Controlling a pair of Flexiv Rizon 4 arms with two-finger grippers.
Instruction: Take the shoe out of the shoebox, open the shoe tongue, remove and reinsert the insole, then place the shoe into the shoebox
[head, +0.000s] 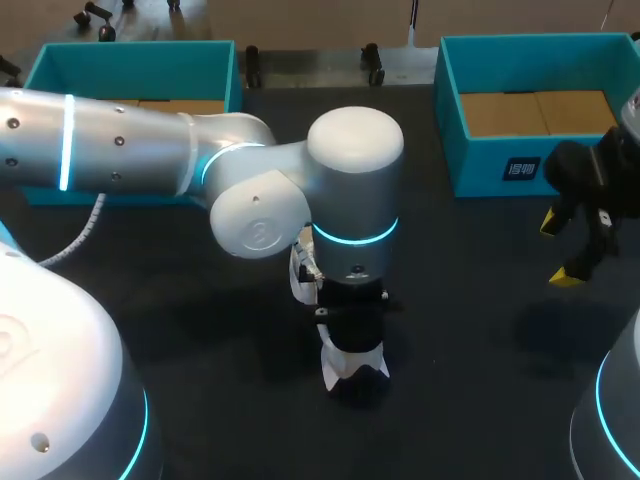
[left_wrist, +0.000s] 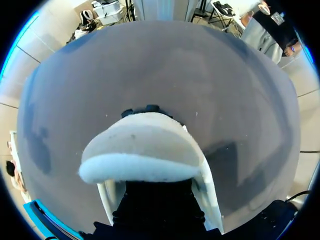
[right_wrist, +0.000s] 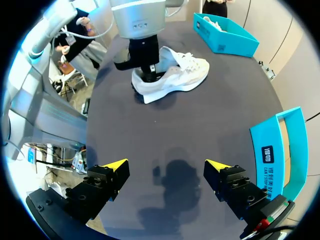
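The shoe (right_wrist: 172, 75) sat on its sole mid-table, heel opening directly under your left gripper (right_wrist: 149, 70). You could not tell whether that gripper held anything. Your right gripper (right_wrist: 166, 165) hung open, well apart.

The table (head: 470, 330) has a dark, plain top with a matte surface. Soft shadows with blurred edges lie on it here and there. Along the far edge the top looks just as dark and matte.
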